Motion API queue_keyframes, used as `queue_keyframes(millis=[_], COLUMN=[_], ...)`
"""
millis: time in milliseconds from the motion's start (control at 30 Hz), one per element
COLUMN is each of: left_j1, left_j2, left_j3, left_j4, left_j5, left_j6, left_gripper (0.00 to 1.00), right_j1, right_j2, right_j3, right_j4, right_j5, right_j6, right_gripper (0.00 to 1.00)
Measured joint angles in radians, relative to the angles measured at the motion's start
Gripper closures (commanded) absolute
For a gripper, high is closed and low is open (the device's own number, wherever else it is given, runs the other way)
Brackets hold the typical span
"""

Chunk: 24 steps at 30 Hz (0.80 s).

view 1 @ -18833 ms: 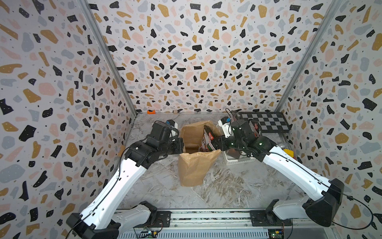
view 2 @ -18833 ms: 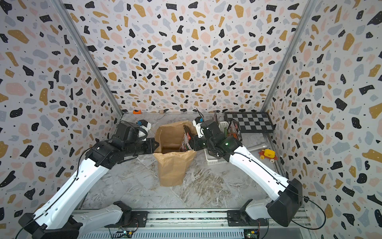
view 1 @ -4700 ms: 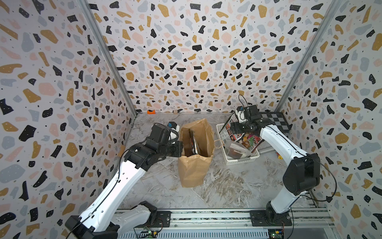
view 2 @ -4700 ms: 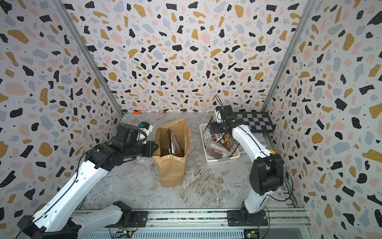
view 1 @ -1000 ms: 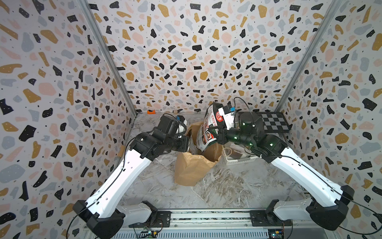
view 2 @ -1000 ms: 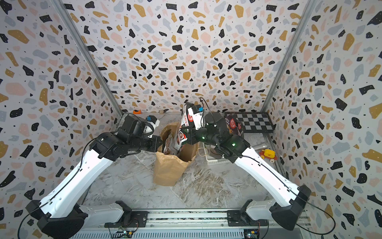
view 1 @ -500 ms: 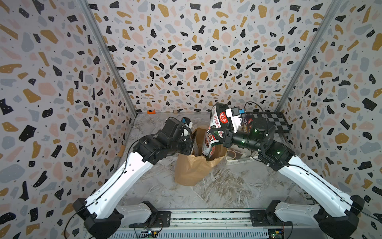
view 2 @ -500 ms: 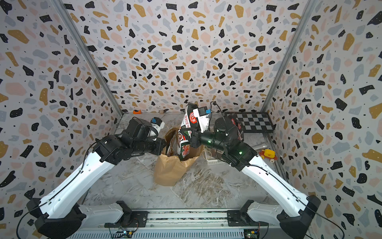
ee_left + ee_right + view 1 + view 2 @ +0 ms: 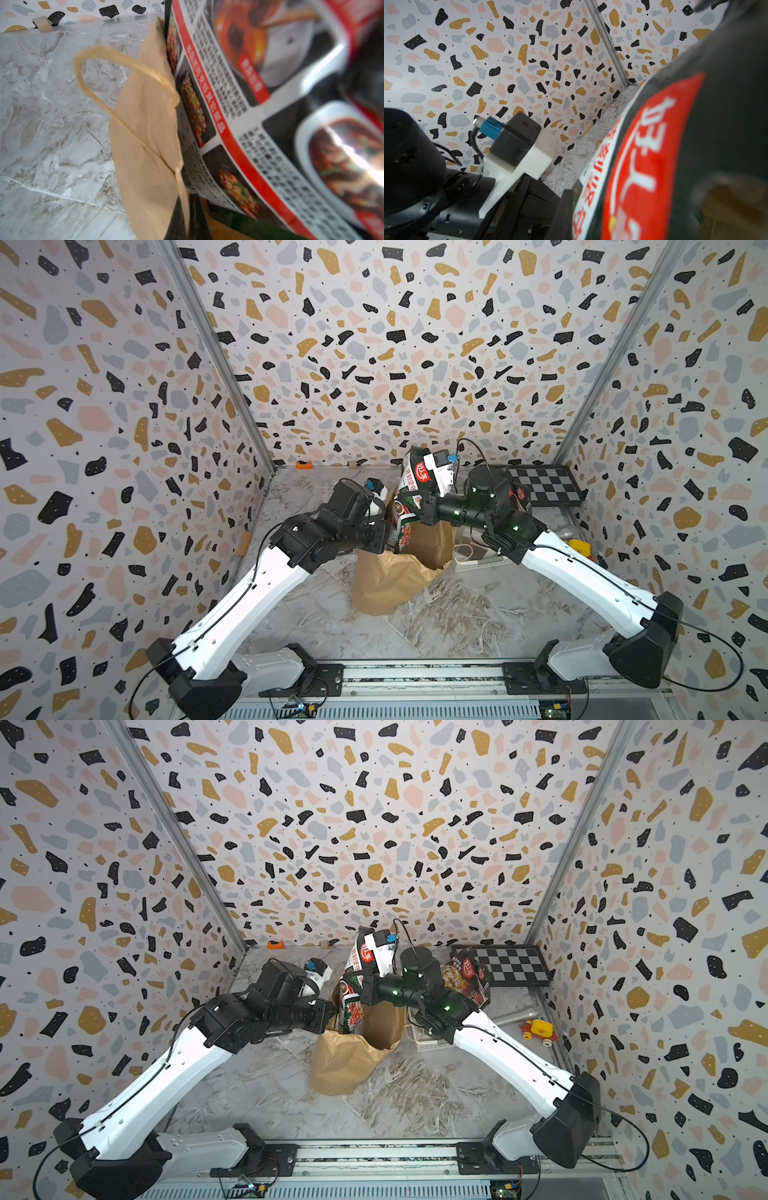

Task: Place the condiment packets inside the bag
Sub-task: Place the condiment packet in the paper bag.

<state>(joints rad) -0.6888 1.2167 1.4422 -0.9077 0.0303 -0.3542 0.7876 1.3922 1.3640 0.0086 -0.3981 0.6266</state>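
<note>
Two condiment packets showed at one brown paper bag [image 9: 386, 580]: the right gripper [image 9: 424, 509] clamped one large packet [image 9: 409, 499] upright, its lower end in the bag's mouth; the other packet [image 9: 465, 977] stood to the bag's right. One left gripper [image 9: 380, 537] pinched the bag's left rim.

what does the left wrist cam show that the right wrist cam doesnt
Only the left wrist view: the brown bag's outer side with its twine handle, and the food photos printed on the condiment packet.
Only the right wrist view: the left arm's wrist camera with its blue plug, and the packet's big red logo.
Both: that same packet close up, the marble table and some speckled wall.
</note>
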Motion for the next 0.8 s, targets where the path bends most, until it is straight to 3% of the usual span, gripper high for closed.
queue_keyframes(millis=[167,333,367,567,700,800], left_j1=[0.000,0.000,0.000,-0.001,-0.002,-0.002], left_j2=[-0.021,-0.041,-0.044,-0.051,-0.051,-0.048], left_j3=[-0.011,-0.029,-0.030,-0.032,-0.034,-0.039], left_j4=[0.002,0.001,0.000,0.002,0.003,0.004], left_j5=[-0.034,-0.067,-0.069,-0.077,-0.076,-0.075], left_j6=[0.000,-0.004,-0.005,-0.005,-0.005,-0.005], left_gripper=[1.00,1.00,1.00,1.00,1.00,1.00], right_j1=[0.000,0.011,0.011,0.011,0.011,0.005], right_j2=[-0.003,0.003,0.003,-0.061,-0.166,-0.216], right_j3=[-0.151,-0.285,-0.297,-0.331,-0.321,-0.269], right_j4=[0.163,0.211,0.213,0.134,0.015,-0.084], right_j5=[-0.016,-0.016,-0.015,0.057,0.136,0.183], right_j6=[0.101,0.169,0.177,0.149,0.093,0.043], right_gripper=[1.00,1.00,0.96,0.56,0.40,0.35])
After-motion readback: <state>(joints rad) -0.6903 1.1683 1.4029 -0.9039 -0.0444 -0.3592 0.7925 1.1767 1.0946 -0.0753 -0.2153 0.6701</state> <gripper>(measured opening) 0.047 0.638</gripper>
